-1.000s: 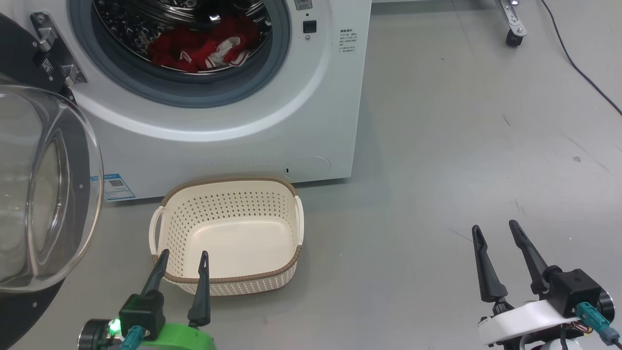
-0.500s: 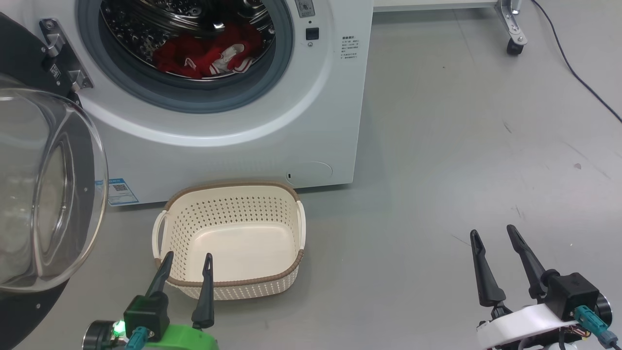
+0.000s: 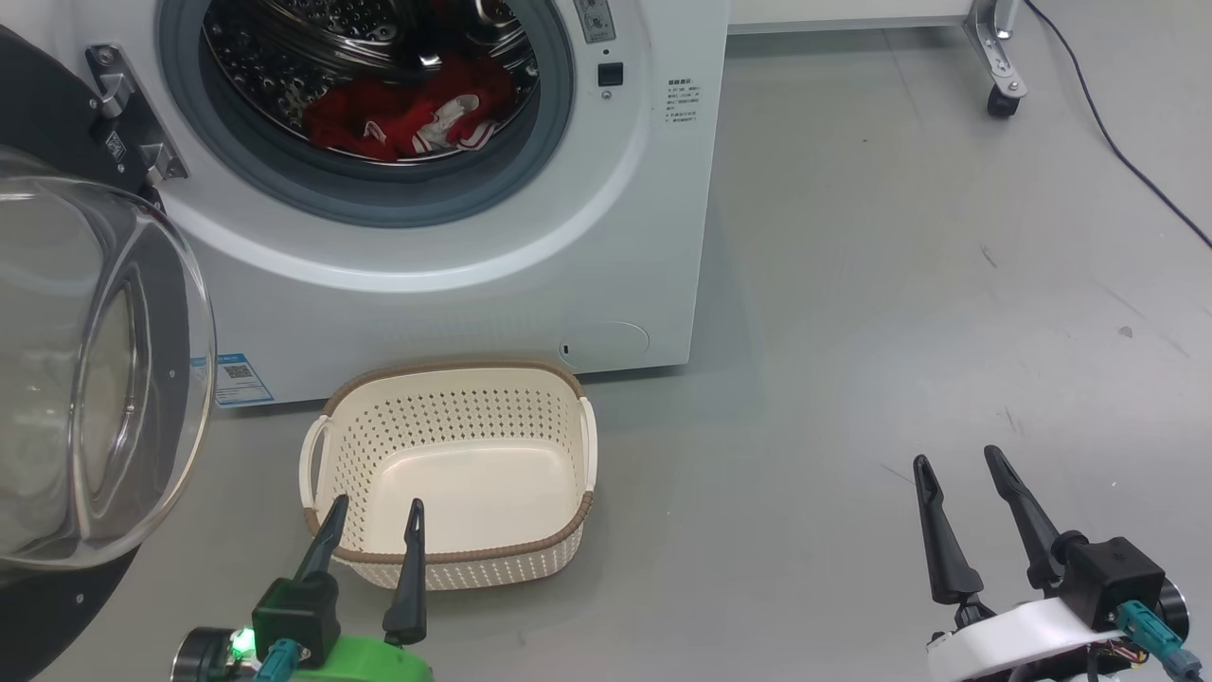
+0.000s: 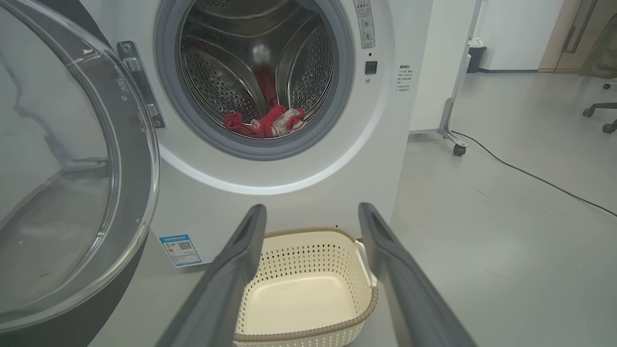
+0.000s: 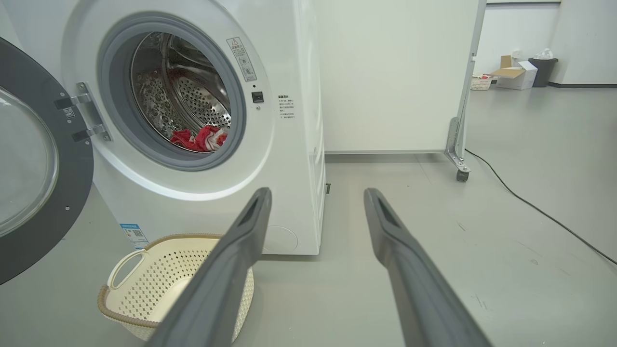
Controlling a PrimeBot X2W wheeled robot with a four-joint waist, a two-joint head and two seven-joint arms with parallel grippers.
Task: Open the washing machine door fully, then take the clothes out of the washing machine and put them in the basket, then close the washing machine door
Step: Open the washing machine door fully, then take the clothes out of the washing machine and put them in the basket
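The white washing machine [image 3: 606, 237] [image 4: 385, 144] [image 5: 289, 144] stands at upper left with its door [image 3: 85, 379] [image 4: 72, 193] [image 5: 29, 164] swung wide open to the left. Red clothes [image 3: 407, 118] [image 4: 265, 123] [image 5: 200, 139] with white trim lie low in the steel drum. The cream basket [image 3: 453, 374] [image 4: 308, 279] [image 5: 144, 284] sits on the floor in front of the machine, with nothing in it. My left gripper [image 3: 377, 510] [image 4: 312, 212] hovers open at the basket's near rim. My right gripper [image 3: 956, 459] [image 5: 317, 195] is open over bare floor, far right of the basket.
A white panel on castor feet [image 3: 999, 90] [image 5: 460, 168] stands right of the machine, and a black cable [image 3: 1127, 142] [image 5: 540, 212] runs across the grey floor. Office chair bases [image 4: 597, 115] and boxes [image 5: 518, 74] lie far back.
The whole head view has shifted down a little, so the camera moved. Both grippers stay open with nothing in them and sit slightly lower in the picture.
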